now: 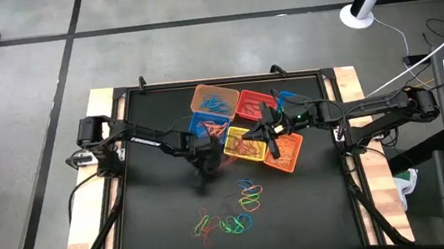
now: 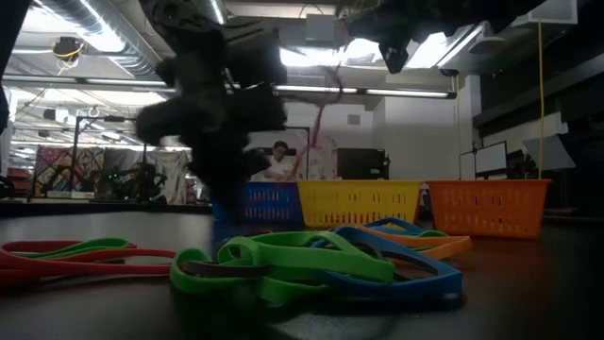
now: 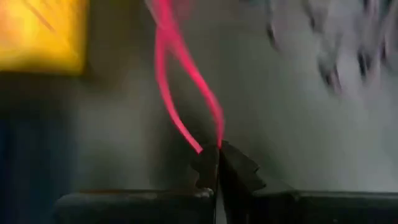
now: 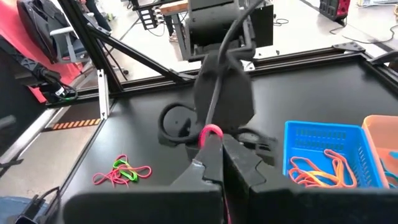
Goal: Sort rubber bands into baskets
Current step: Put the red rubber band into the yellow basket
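Observation:
My left gripper [image 1: 204,167] [image 3: 217,152] points steeply down over the black table, just in front of the cluster of baskets [image 1: 243,122], and is shut on a red rubber band [image 3: 180,68]. My right gripper [image 1: 263,134] [image 4: 214,146] hovers over the yellow basket [image 1: 243,143] and is shut on the same red band [image 2: 316,123]. The band runs between the two grippers. A pile of loose rubber bands [image 1: 232,211] [image 2: 311,264] in red, orange, yellow, green and blue lies flat on the table toward its near edge. My left gripper pinches one end of the red band, where its two strands meet [image 3: 208,142], between its two fingertips. The fingers come from above, slanting down. The band rises away from them, clear of the table. My right gripper pinches the band's other end, a small red loop [image 4: 211,131] showing at its fingertips. The fingers come nearly level from the table's right side. That end is lifted clear above the baskets.
The tan-orange [image 1: 215,98], red [image 1: 253,104], left blue [image 1: 205,126] [image 1: 290,100] and orange [image 1: 286,152] baskets hold sorted bands. Bare black table lies left and right of the pile. A person [image 2: 278,161] shows in the room behind. A white post's foot [image 1: 358,15] stands beyond the far right corner.

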